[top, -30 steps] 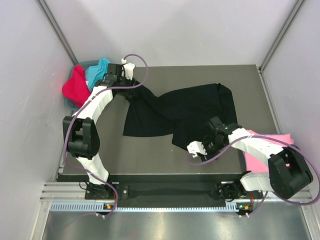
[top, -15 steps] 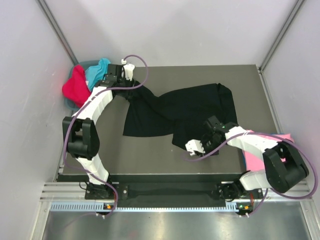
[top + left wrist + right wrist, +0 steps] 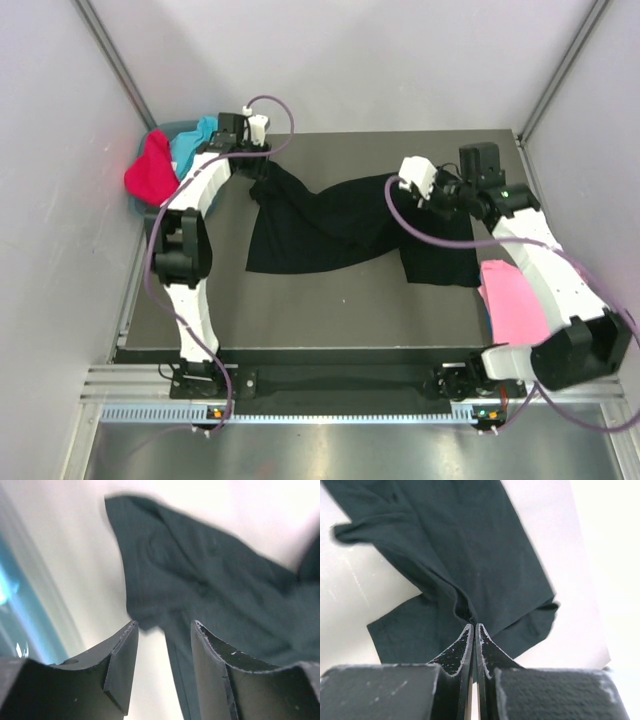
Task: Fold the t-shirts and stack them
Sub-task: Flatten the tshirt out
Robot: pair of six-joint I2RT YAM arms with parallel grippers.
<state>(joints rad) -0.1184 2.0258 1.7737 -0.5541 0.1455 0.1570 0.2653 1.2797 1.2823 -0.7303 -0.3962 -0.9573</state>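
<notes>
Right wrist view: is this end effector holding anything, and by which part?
Yes. The right end effector is shut on the black t-shirt, pinching a bunched fold of the cloth, with fabric spreading out on both sides of the pinch.

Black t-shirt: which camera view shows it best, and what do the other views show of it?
Top external: most of the black t-shirt lies spread on the table, with part lifted by the right gripper. Right wrist shows one pinched fold; left wrist a blurred part.

Left arm (image 3: 200, 190): stretched toward the far left; left gripper (image 3: 162, 630) stood with fingers apart. Right arm (image 3: 540, 250): stretched forward; right gripper (image 3: 474, 626) was pinched tight.
</notes>
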